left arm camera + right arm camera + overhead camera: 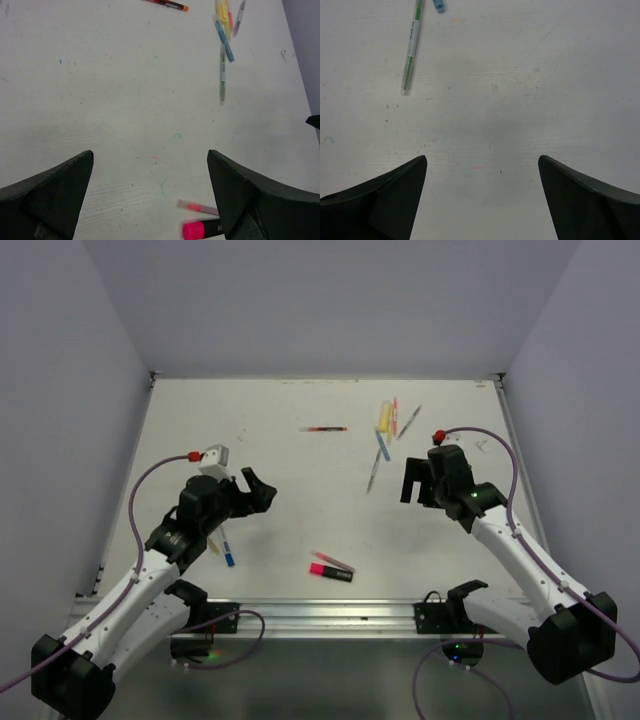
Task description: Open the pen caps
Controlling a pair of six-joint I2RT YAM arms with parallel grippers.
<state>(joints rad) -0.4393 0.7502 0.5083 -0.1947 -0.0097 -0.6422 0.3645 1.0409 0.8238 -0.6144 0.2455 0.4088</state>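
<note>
A pink-and-black highlighter (pixel 331 572) lies at the front middle of the table, its pink cap (pixel 193 230) still on, with a slim pale pen (pixel 333 560) right behind it. My left gripper (pixel 258 490) is open and empty above the table, left of these; in the left wrist view (pixel 150 155) the highlighter sits by the right finger. My right gripper (pixel 418 482) is open and empty over bare table (pixel 481 159). A green pen (pixel 411 47) lies ahead of it to the left.
Several pens cluster at the back right: a yellow highlighter (pixel 384 417), an orange pen (pixel 394 417), a grey pen (pixel 409 422), a blue pen (pixel 381 445). A red pen (pixel 324 428) lies at the back middle. A blue pen (pixel 228 555) lies by the left arm.
</note>
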